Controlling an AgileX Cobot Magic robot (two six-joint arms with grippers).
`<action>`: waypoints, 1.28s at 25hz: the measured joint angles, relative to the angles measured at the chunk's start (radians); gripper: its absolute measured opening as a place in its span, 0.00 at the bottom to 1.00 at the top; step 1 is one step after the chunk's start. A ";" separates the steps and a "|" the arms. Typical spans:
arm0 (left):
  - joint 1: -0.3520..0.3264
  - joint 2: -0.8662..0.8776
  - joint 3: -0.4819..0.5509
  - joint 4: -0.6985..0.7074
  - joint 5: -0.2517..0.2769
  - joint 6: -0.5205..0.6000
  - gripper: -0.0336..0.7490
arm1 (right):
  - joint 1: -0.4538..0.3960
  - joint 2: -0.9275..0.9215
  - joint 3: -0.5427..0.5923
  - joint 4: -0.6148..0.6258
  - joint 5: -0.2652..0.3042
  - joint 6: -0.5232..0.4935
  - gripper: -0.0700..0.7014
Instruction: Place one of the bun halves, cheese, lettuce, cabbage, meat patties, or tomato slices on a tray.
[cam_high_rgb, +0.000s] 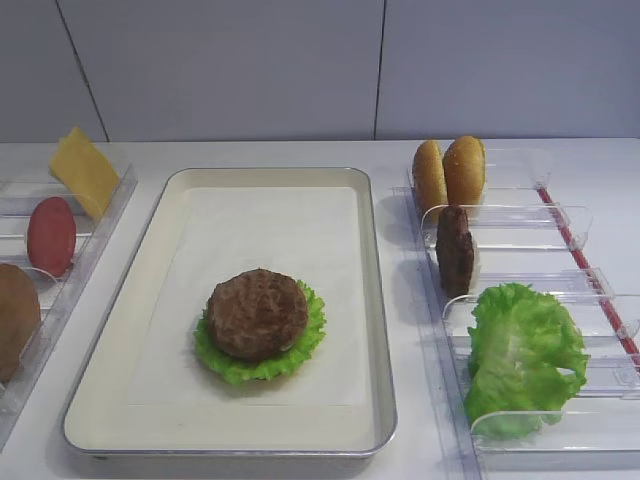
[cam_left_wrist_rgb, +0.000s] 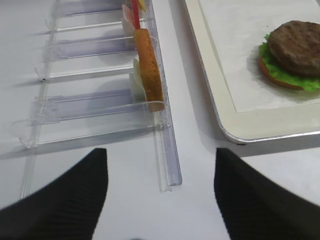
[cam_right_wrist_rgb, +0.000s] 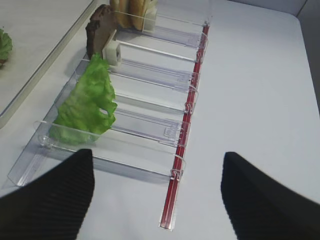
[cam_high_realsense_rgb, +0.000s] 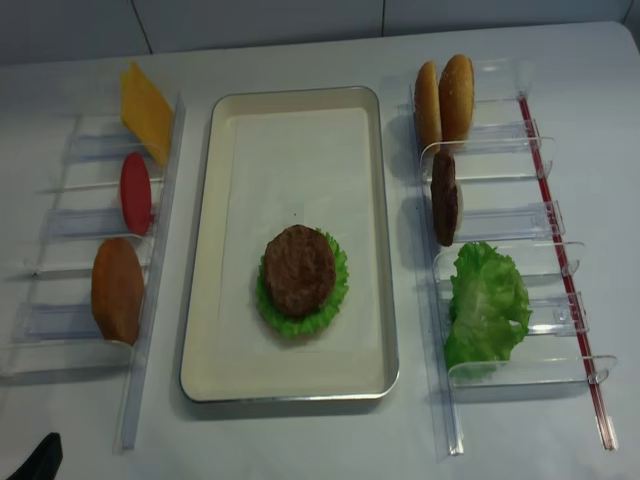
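Note:
On the cream tray (cam_high_rgb: 380, 300), a meat patty (cam_high_rgb: 258, 313) lies on a lettuce leaf (cam_high_rgb: 305, 350). Two bun halves (cam_high_rgb: 448, 172), another patty (cam_high_rgb: 455, 250) and a lettuce leaf (cam_high_rgb: 520, 350) stand in the right rack. The left rack holds cheese (cam_high_rgb: 85, 170), a tomato slice (cam_high_rgb: 51, 235) and a bun half (cam_high_rgb: 15, 315). My right gripper (cam_right_wrist_rgb: 157, 200) is open and empty, hovering short of the right rack's near end, the lettuce (cam_right_wrist_rgb: 87, 102) ahead to its left. My left gripper (cam_left_wrist_rgb: 160, 195) is open and empty before the left rack, its bun half (cam_left_wrist_rgb: 150, 70) ahead.
Clear plastic racks (cam_high_realsense_rgb: 500, 300) (cam_high_realsense_rgb: 70, 250) flank the tray on both sides, the right one edged by a red strip (cam_right_wrist_rgb: 180, 150). The tray's near corner (cam_left_wrist_rgb: 235, 135) lies just right of the left gripper. A grey wall runs behind the white table.

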 joint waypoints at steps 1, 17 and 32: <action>0.000 0.000 0.000 0.000 0.000 0.000 0.59 | 0.000 0.000 0.000 0.000 0.000 0.000 0.79; 0.000 0.000 0.000 0.000 0.000 0.000 0.59 | 0.000 0.000 0.000 0.000 0.000 0.002 0.79; 0.000 0.000 0.000 0.000 0.000 0.000 0.59 | 0.000 0.000 0.000 0.000 0.000 0.004 0.79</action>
